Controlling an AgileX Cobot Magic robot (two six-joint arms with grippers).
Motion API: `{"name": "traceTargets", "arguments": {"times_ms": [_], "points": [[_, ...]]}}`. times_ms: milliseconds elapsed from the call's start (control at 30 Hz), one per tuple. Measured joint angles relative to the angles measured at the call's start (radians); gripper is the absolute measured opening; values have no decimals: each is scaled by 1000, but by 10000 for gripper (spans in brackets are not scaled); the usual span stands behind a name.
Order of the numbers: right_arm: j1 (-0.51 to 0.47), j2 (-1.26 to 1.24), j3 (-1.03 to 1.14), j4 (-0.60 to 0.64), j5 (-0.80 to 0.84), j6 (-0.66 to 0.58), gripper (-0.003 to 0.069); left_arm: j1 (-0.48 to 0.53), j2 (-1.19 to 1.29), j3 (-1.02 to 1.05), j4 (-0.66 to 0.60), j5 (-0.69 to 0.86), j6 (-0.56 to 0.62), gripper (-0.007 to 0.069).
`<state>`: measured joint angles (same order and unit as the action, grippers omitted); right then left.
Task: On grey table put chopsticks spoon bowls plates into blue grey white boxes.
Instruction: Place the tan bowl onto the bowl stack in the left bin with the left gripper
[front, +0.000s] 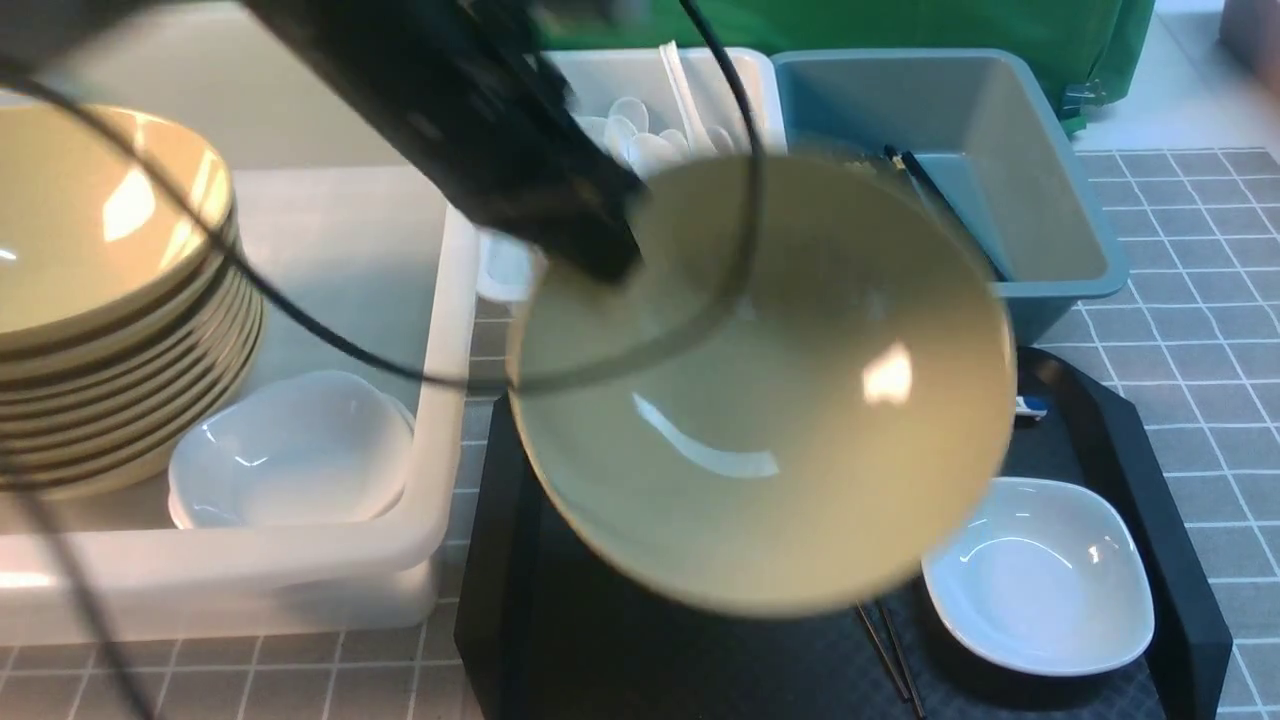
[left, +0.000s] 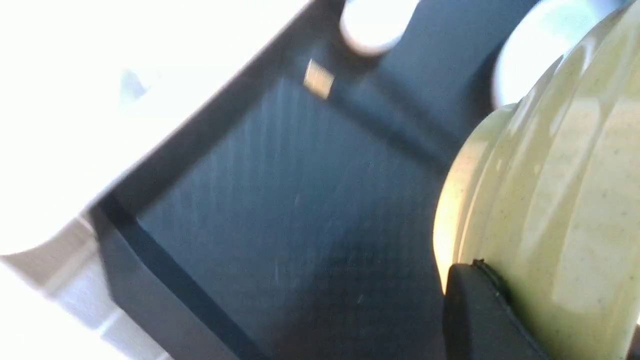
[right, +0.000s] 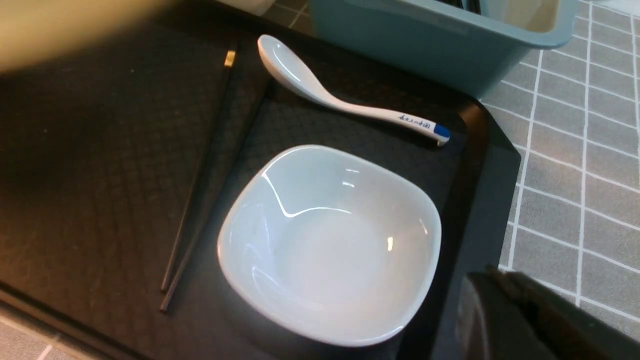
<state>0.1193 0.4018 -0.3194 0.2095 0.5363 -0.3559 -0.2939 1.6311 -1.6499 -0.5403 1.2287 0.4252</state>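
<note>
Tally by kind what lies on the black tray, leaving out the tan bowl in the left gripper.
Chopsticks: 2
Spoon: 1
White plate: 1
Total: 4

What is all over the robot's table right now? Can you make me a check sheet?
Surface: grey grid table with a black tray on it.
Job's things: tan bowl lifted over the tray, blurred; bowl stack and a plate in the white tub; second plate, spoon and chopsticks on the tray; more chopsticks in the blue-grey bin.
Clutter: plain white spoons in the pale bin.
Claws: left claw shut on the tan bowl's rim; right claw shut, nothing seen in it.
Cables: black cable loops across the front view.
Surroundings: green cloth behind the bins.
</note>
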Motion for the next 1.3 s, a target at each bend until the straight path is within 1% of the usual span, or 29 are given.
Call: {"name": "traceTargets", "arguments": {"times_ms": [67,100,133,167,200,233,267,367,500,600,667,700,767,800,833,867,900,933,967,1000,1033,1067,1133,1200,1233,1300], "points": [[0,0,0,0,0,0,42,103,-93,0,-24,-13,8,1],[0,0,0,0,0,0,43,188,-146,0,-18,-26,-2,1],[0,0,0,0,0,0,43,219,-154,0,-15,-29,-4,1],[0,0,0,0,-1,0,43,331,-207,0,18,-53,-28,1],[0,0,0,0,-1,0,43,395,-226,0,39,-68,-49,1],[0,0,0,0,-1,0,45,489,-243,1,68,-89,-69,1],[0,0,0,0,-2,0,45,563,-248,5,86,-107,-86,1],[0,0,0,0,-5,0,45,727,-233,50,106,-157,-120,1],[0,0,0,0,-8,0,45,808,-187,117,117,-203,-140,1],[0,0,0,0,-8,0,45,822,-162,166,140,-249,-158,7],[0,0,0,0,-8,0,45,824,-144,202,177,-298,-160,37],[0,0,0,0,-8,0,45,824,-140,213,192,-312,-152,64],[0,0,0,0,-8,1,45,825,-132,226,208,-317,-135,136],[0,0,0,0,-8,2,45,825,-131,226,209,-319,-130,157],[0,0,0,0,-8,5,45,826,-132,229,216,-320,-118,248],[0,0,0,0,-8,6,45,826,-132,229,220,-320,-118,260],[0,0,0,0,-8,12,46,826,-142,229,220,-320,-118,357],[0,0,0,0,-8,17,45,826,-153,229,220,-317,-119,403],[0,0,0,0,-8,23,47,826,-173,229,224,-310,-133,475],[0,0,0,0,-8,32,48,826,-193,229,229,-310,-150,524],[0,0,0,0,-8,34,48,826,-202,229,231,-310,-153,531],[0,0,0,0,-8,43,50,826,-230,229,232,-308,-177,567],[0,0,0,0,-8,46,52,826,-272,229,233,-308,-203,582],[0,0,0,0,-8,48,55,826,-305,229,230,-308,-219,574],[0,0,0,0,-8,48,56,826,-319,229,221,-309,-227,557],[0,0,0,0,-8,49,57,822,-331,229,192,-312,-229,489]]}}
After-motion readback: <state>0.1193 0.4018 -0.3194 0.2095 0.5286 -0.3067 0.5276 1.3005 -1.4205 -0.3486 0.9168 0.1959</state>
